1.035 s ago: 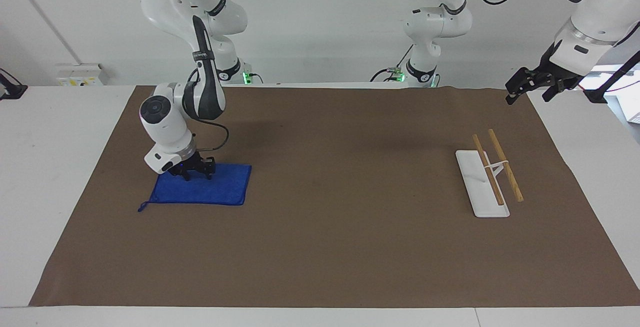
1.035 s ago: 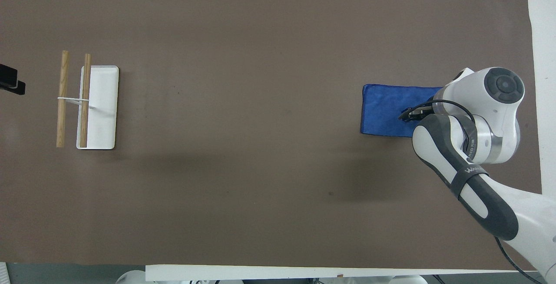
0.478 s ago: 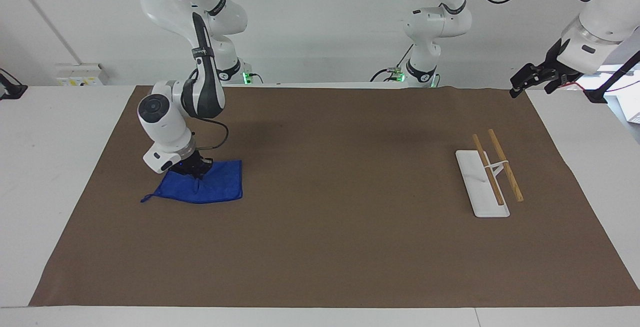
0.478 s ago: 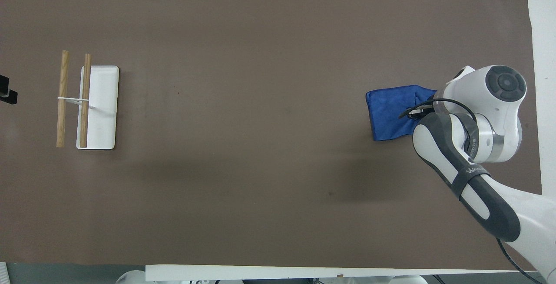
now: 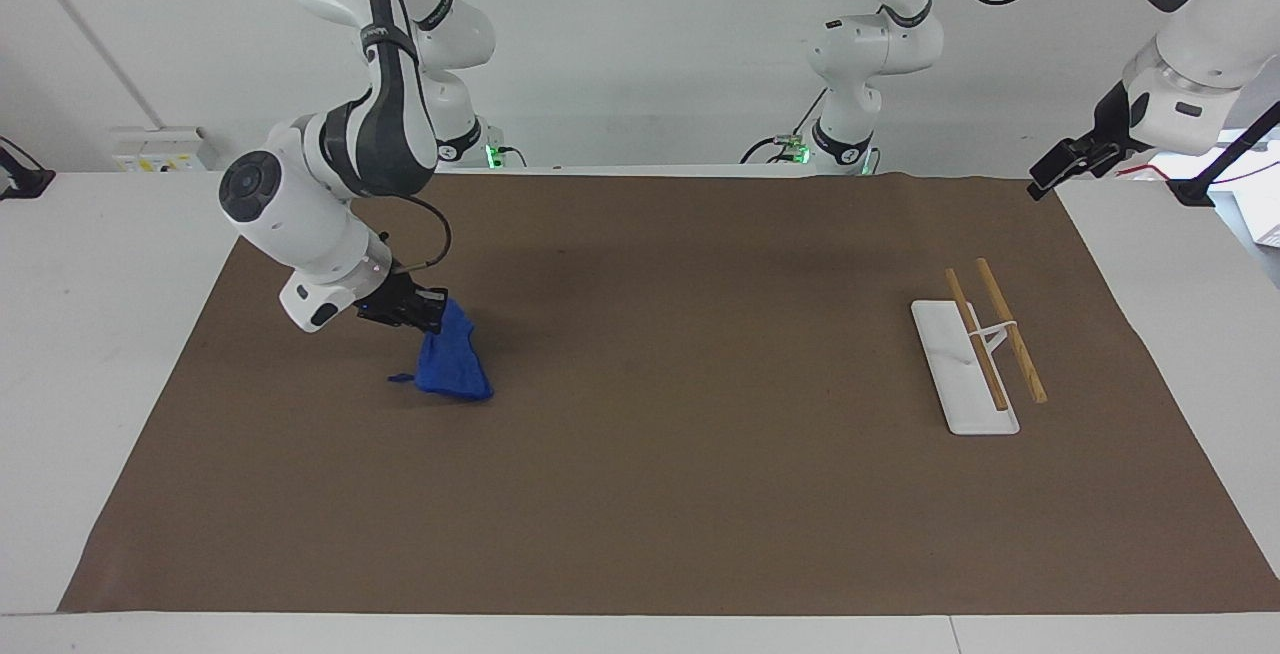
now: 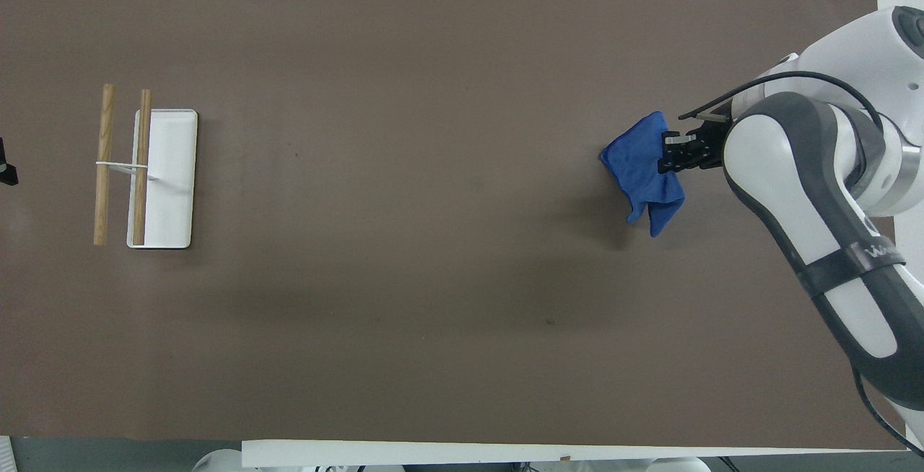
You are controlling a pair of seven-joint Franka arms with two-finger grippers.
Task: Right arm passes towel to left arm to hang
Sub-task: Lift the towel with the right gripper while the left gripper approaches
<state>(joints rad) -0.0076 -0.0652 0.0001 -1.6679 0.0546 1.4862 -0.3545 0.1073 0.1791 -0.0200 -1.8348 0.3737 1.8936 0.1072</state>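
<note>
My right gripper is shut on the blue towel and holds it up by one edge over the mat at the right arm's end of the table. The towel hangs bunched below the fingers, and I cannot tell whether its lower end touches the mat. In the overhead view the right gripper grips the towel at its side. My left gripper waits raised over the mat's corner at the left arm's end. Only its tip shows at the overhead view's edge.
A towel rack with a white base and two wooden bars stands at the left arm's end of the table; it also shows in the overhead view. A brown mat covers the table.
The right gripper has closed on the flat towel, lifted it off the mat and swung it toward the table's middle. The left gripper has shifted slightly sideways.
</note>
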